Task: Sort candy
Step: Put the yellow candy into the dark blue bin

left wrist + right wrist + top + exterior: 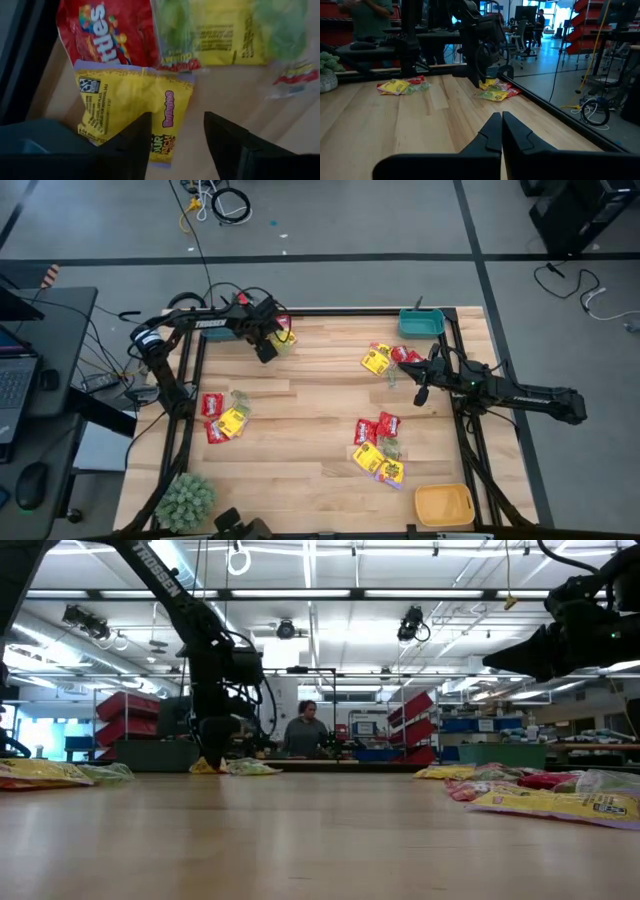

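My left gripper [267, 348] is open and low over the far-left pile of candy [284, 336]. In the left wrist view its fingers [176, 119] straddle one end of a yellow packet [125, 97] that lies flat. A red packet [107, 27], a second yellow packet [220, 30] and pale green ones [277, 25] lie beyond it. In the low view the gripper [212, 755] reaches down to table level. My right gripper [420, 393] is shut [501, 131] and hangs above the far-right pile [388, 360]. My left gripper comes from above, pointing down, with one finger [136, 142] over the yellow packet's near end [159, 145] and the other over bare wood. Whether that finger touches the packet, I cannot tell.
Further piles lie at the table's left [225, 418] and near right [378, 450]. A teal bin [421, 323] sits at the far right corner and a yellow-orange bin [443, 505] at the near right. A fuzzy green plant [185, 498] stands near left. A person [305, 735] is beyond the table.
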`<state>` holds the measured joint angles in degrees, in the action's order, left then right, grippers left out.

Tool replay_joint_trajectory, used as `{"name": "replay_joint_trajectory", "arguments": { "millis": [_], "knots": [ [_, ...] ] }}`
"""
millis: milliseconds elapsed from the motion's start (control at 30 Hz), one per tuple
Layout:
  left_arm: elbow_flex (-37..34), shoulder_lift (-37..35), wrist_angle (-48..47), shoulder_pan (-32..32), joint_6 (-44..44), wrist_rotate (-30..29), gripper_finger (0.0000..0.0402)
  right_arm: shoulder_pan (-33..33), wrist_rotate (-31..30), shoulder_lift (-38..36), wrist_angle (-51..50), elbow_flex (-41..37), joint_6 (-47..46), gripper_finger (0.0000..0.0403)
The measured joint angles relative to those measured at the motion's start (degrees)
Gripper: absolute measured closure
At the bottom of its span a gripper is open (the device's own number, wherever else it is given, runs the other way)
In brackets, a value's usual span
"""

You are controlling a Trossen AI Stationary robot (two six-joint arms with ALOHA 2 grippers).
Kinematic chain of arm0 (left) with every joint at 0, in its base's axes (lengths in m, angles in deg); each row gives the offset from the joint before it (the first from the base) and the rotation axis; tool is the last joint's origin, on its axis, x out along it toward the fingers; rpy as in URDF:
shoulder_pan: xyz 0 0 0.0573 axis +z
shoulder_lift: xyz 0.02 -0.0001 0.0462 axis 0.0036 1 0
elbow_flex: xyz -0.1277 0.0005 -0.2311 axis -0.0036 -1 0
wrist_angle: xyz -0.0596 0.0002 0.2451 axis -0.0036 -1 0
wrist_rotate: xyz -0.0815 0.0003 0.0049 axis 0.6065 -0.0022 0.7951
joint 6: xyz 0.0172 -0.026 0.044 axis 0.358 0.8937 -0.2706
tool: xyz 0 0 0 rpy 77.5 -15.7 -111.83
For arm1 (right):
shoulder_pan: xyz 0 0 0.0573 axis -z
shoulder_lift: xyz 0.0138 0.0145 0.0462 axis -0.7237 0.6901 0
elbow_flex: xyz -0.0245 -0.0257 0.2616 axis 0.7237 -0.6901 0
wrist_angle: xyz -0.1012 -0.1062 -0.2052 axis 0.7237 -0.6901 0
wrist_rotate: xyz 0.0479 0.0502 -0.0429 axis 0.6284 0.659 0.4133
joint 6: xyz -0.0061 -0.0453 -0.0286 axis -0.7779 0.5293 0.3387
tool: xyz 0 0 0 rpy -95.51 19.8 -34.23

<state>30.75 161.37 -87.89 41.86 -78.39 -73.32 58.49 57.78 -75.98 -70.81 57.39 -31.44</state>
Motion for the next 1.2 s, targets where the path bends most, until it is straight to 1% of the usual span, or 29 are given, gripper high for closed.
{"name": "replay_joint_trajectory", "arguments": {
  "millis": [100,300,367,500,733,833,933,1033,1133,1200],
  "knots": [
    [0.0,0.1,-1.0,0.0,0.0,-0.8,0.0263,0.0,0.0,0.0,0.0,0.0,0.0,0.0403],
    [0.0,0.1,-1.5,0.0,0.0,-0.8,0.0367,0.0,0.0,0.0,0.0,0.0,0.0,0.0403],
    [0.0,-0.1,-1.5,-0.1,-0.1,-0.9,0.0391,0.0,0.0,0.0,0.0,0.0,0.0,0.0403],
    [0.5,-0.5,-3.7,-0.5,-1.1,-0.8,0.0395,0.0,0.0,0.0,0.0,0.0,0.0,0.0403],
    [6.5,-1.2,-11.2,-3.2,-1.2,-1.1,0.04,0.0,0.0,0.0,0.0,0.0,0.0,0.0403],
    [9.6,-3.2,-13.6,-4.4,-1.2,-1.3,0.04,0.0,0.0,0.0,0.0,0.0,0.0,0.0403],
    [12.1,-6.3,-17.2,-4.6,-1.4,-2.8,0.04,0.0,0.0,0.0,0.0,0.0,0.0,0.0403],
    [13.5,-10.2,-20.3,-3.9,-1.8,-5.3,0.0401,0.0,0.0,0.0,0.0,0.0,0.0,0.0403],
    [13.5,-13.7,-23.8,-1.6,-3.1,-7.1,0.0401,0.0,0.0,0.0,0.0,0.0,0.0,0.0403],
    [13.4,-15.0,-25.1,0.5,-3.5,-7.2,0.0401,0.0,0.0,0.0,0.0,0.0,0.0,0.0403]
  ]
}}
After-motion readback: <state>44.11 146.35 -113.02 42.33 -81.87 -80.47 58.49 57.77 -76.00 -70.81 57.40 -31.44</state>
